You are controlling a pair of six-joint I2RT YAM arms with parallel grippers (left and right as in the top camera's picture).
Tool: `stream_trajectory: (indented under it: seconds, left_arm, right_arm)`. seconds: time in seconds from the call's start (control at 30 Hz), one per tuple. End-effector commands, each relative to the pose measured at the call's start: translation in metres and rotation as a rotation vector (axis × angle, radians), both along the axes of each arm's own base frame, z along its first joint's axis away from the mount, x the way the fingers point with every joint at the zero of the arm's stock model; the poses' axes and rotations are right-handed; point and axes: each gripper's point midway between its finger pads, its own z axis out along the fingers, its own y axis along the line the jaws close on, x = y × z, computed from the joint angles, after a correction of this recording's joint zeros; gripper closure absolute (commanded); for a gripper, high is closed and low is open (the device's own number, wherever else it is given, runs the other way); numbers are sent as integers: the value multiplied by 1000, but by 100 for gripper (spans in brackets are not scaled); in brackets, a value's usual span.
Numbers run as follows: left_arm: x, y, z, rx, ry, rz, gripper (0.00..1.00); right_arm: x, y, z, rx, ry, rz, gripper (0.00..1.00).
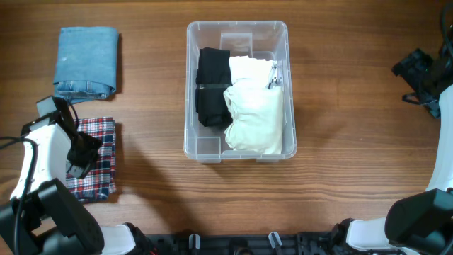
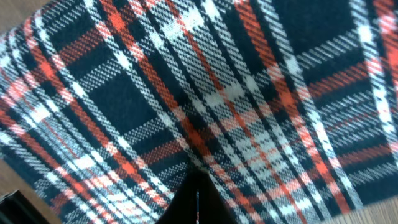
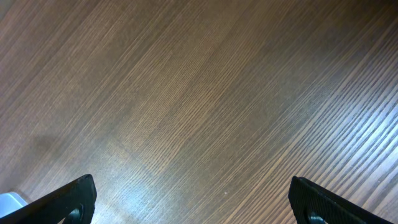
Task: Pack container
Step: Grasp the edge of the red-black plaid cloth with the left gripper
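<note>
- At the near left of the table point(image 1: 354, 163), the left gripper point(image 2: 198, 198) is pressed shut into the plaid garment point(image 1: 103, 142), and the cloth puckers toward its tips. It seems to hold only a small pinch.
- Such a thin pinch may catch just the top layer. If so, a lift would probably unfold the garment, which would then trail across the wood or slip free on the way over.
- Centre and slightly far, the container point(image 1: 238, 25) stands well apart from the plaid garment. A black garment point(image 1: 211, 85) fills its left side and a white garment point(image 1: 255, 110) its right.
- Little bare floor shows inside, only at the far and near ends. A loosely carried piece could drape over the rim, or a snagged edge could drag the light bin.
- Far right, the right gripper point(image 3: 193, 202) hangs over bare wood with its jaws spread wide and nothing between them. It is too distant to steady the bin.
- Plaid cloth is a woven check of navy, red and white, soft and limp, folded into a rough rectangle.
- Folded jeans point(image 1: 86, 62) lie at the far left, a thick pale-blue denim block with a neat squared outline.
- Clear plastic forms the bin: rigid, smooth, rectangular with rounded corners. The white piece looks rumpled, the black one smoother and more compact.
</note>
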Motion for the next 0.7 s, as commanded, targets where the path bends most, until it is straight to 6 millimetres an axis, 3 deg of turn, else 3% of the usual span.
stream_trajectory:
  seconds: [0.0,0.3,0.67]
  left_arm:
    - [-11,-6,-17,-30,35,45,96]
    - [19,-44,-26,-250,-131,43,96]
    - [62,-51,-17,-331,-327,93,96]
  right_arm:
    - [0,0,-5,15,5,-12,0]
    - [0,0,-5,15,5,-11,0]
    - [0,0,-5,15,5,-12,0]
